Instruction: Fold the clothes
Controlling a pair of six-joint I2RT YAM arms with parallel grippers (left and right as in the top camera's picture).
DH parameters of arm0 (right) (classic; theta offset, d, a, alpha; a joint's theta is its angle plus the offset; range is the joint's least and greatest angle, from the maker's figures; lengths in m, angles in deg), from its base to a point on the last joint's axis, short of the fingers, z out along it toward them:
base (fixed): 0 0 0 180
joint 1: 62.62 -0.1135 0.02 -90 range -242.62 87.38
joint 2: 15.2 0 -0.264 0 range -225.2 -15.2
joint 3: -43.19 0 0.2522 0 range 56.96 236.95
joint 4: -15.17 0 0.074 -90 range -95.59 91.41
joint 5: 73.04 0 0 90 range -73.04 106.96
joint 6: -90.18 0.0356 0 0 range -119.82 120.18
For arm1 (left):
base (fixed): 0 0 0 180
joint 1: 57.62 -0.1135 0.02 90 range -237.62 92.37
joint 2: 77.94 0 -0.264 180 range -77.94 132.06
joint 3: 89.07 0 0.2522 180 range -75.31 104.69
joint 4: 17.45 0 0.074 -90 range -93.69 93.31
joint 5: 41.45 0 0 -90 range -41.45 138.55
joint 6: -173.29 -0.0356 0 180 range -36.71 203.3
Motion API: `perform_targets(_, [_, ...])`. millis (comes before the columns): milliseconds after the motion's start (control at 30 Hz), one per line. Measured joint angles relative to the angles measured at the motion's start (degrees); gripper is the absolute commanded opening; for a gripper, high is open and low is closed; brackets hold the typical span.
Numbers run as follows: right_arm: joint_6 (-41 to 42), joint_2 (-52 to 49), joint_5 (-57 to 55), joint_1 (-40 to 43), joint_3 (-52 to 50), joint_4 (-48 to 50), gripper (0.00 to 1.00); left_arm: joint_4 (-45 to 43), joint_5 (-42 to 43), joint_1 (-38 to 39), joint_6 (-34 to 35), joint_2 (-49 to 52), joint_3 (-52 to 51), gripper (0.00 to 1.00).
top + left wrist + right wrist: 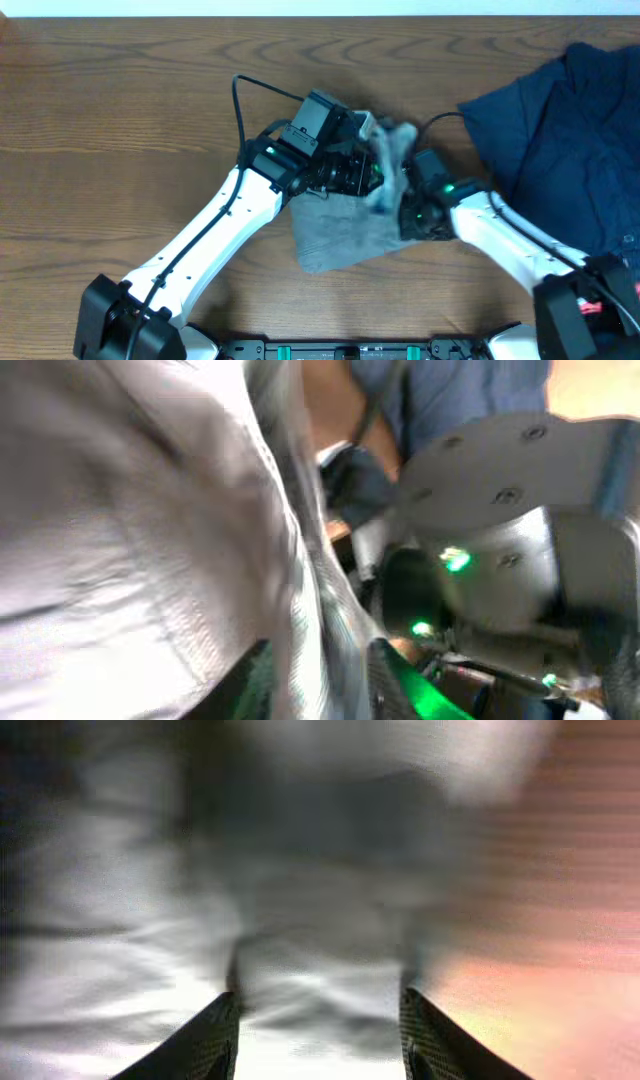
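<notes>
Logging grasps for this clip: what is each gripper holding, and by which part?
Only the left gripper seems to hold the grey shorts at their raised, bunched upper edge. Fabric lies between the right gripper's fingers; the left gripper's hold is hidden by cloth, so uncertain.

Grey shorts [345, 228] bunched mid-table, upper edge lifted, navy garment [565, 130] spread at right

**A robot test bench, not a home**

A bare wood-grain desk [120, 130] fills the overhead view, with two white-and-black robot arms mounted at its near edge on a black rail [360, 350] with green fittings. Cables and green indicator lights on the arms suggest a lab or research workstation.
</notes>
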Motion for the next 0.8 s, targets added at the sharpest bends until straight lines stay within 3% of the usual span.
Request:
perform_targets(200, [-1.6, 6.9, -3.7, 7.5, 10.5, -5.5, 0.52, -4.9, -5.4, -6.7, -0.7, -0.9, 0.0, 0.43])
perform_targets(333, [-5.4, 11.0, 2.9, 7.7, 13.9, -4.3, 0.52, -7.3, -13.2, -8.7, -1.1, 0.5, 0.1, 0.45])
perform_targets(467, [-9.6, 10.5, 14.8, 5.4, 14.0, -3.5, 0.52, -9.1, -17.6, -8.7, -1.6, 7.4, 0.2, 0.45])
perform_targets(800, [-11.5, 3.4, 21.9, -3.7, 5.8, -3.4, 0.49, -8.1, -19.8, -9.1, -2.5, 22.6, 0.2, 0.45])
